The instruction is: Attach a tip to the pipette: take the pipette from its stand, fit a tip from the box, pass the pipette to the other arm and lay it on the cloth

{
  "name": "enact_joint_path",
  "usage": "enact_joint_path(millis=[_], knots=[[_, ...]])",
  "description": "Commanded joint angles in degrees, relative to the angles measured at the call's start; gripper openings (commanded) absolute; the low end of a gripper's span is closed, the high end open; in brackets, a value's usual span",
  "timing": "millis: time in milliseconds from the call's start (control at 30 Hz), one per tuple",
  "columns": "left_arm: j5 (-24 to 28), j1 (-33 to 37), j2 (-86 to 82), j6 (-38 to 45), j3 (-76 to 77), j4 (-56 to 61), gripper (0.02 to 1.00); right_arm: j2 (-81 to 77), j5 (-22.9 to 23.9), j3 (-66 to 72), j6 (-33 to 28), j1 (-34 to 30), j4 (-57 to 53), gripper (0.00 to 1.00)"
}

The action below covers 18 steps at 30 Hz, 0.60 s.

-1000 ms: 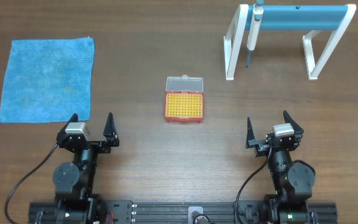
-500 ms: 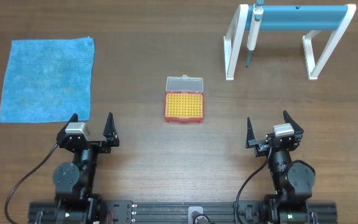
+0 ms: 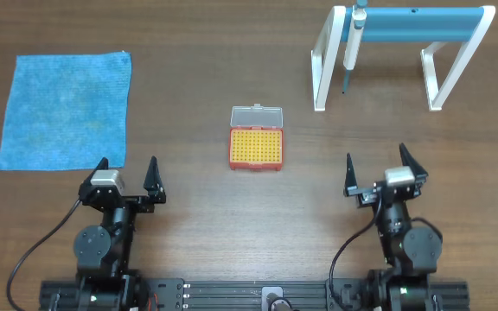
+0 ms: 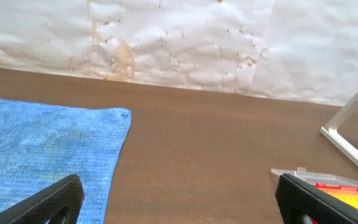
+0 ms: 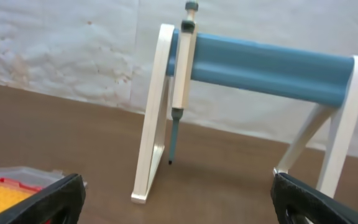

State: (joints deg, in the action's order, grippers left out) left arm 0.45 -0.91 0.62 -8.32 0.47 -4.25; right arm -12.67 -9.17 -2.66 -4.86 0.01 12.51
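A white pipette [image 3: 352, 45] with a blue-grey tip end hangs at the left end of a white stand with a blue bar [image 3: 413, 24] at the back right; the right wrist view shows the pipette [image 5: 180, 87] on its stand [image 5: 272, 62] some way ahead. An orange tip box [image 3: 256, 141] with its clear lid open sits mid-table. A blue cloth [image 3: 66, 110] lies at the back left. My left gripper [image 3: 127, 174] is open near the front left, and my right gripper [image 3: 379, 169] is open near the front right. Both hold nothing.
Brown wooden tabletop all around. A pale papered wall [image 4: 179, 43] stands behind the table's far edge. The tip box corner [image 4: 340, 186] and the cloth [image 4: 42, 149] lie ahead of the left wrist.
My right gripper has shifted slightly to the right and up the view. The left arm and all objects stayed where they were.
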Motion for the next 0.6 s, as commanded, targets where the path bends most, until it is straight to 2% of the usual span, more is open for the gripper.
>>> enact_joint_path(millis=[33, 200, 367, 500, 600], knots=[[0.7, 0.2, -0.4, 0.9, -0.2, -0.3, 1.000, -23.7, -1.0, -11.4, 0.3, -0.1, 9.8, 0.974], [0.7, 0.2, -0.4, 0.9, -0.2, -0.3, 1.000, -48.9, -0.9, -21.7, 0.4, -0.1, 23.7, 0.972], [0.7, 0.2, -0.4, 0.9, -0.2, -0.3, 0.998, -64.9, -0.9, -27.0, 6.1, -0.1, 36.5, 0.974], [0.7, 0.2, -0.4, 0.9, -0.2, -0.3, 1.000, -71.8, 0.2, -29.6, 9.7, -0.1, 38.2, 0.974], [0.7, 0.2, -0.4, 0.9, -0.2, -0.3, 0.998, -73.9, 3.3, -30.9, 10.4, -0.1, 38.2, 0.974]])
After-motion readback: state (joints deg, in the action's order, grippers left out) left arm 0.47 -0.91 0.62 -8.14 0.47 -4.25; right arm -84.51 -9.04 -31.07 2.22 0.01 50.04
